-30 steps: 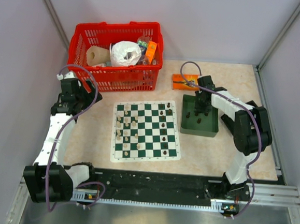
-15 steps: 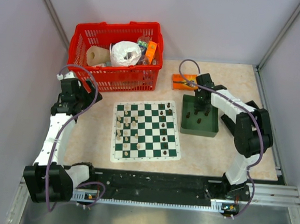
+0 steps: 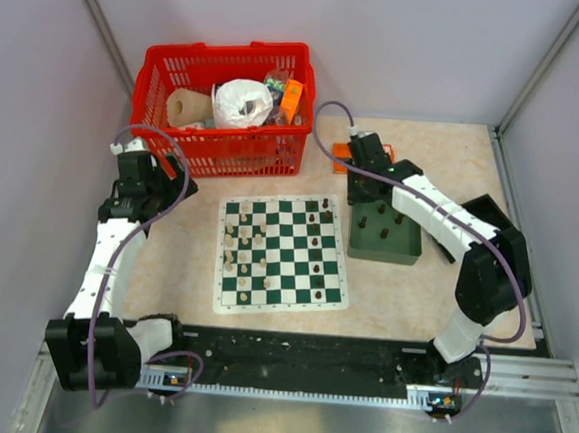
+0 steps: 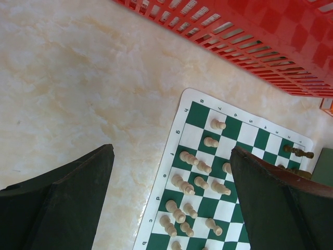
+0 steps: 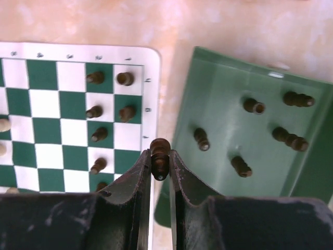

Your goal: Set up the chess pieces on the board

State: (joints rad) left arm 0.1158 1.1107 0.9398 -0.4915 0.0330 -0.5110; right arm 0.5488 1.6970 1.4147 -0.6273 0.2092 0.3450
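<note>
I am pinching a dark piece [image 5: 159, 149] tight in my right gripper [image 5: 159, 159], hovering just beside the board [image 5: 41, 74]'s edge. The slim grip is risking a slip, or toppling the dark chessmen [image 5: 95, 111] standing nearby.

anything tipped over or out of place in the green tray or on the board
In the dark green rectangular tray, the dark brown plastic chess pieces all seem to stand upright in the right wrist view. Nothing stands out on the green-and-white checked board.
</note>
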